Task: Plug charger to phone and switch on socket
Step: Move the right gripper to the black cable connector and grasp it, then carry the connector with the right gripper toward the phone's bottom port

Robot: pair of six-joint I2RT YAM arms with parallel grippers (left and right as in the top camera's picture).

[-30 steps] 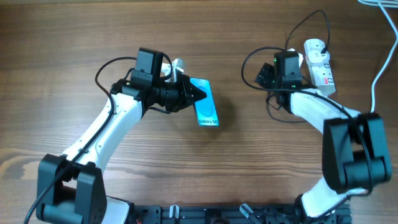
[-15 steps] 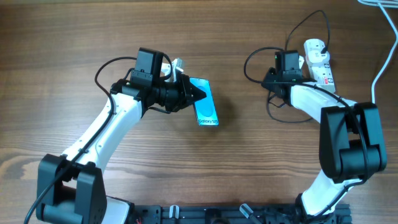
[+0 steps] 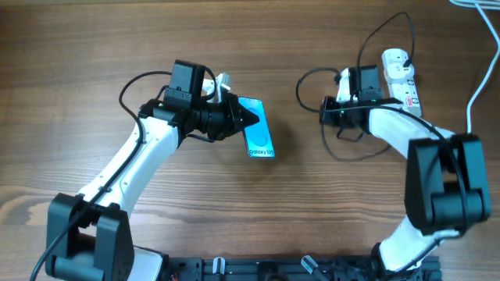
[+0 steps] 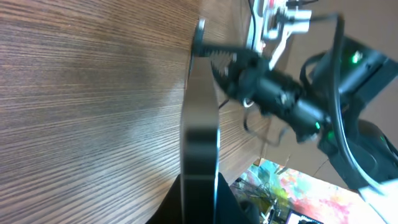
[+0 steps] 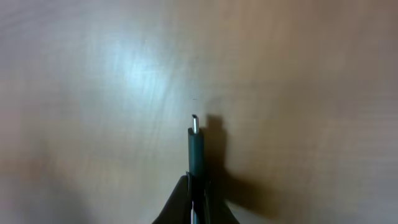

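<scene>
The phone, with a cyan screen and "Galaxy S25" at its near end, is held at its left long edge by my left gripper, which is shut on it. The left wrist view shows the phone edge-on, between the black fingers. My right gripper is shut on the dark plug tip of the charger, just above the wood and pointing left toward the phone. Its thin black cable loops back to the white adapter in the socket.
A thick white cord runs along the far right edge of the table. Loops of black cable lie under the right arm. Bare wood separates the phone from the plug tip.
My right gripper has shut on the charger's plug tip and carried it a little left, dragging the cable loop with it. The left arm and phone have not moved.
</scene>
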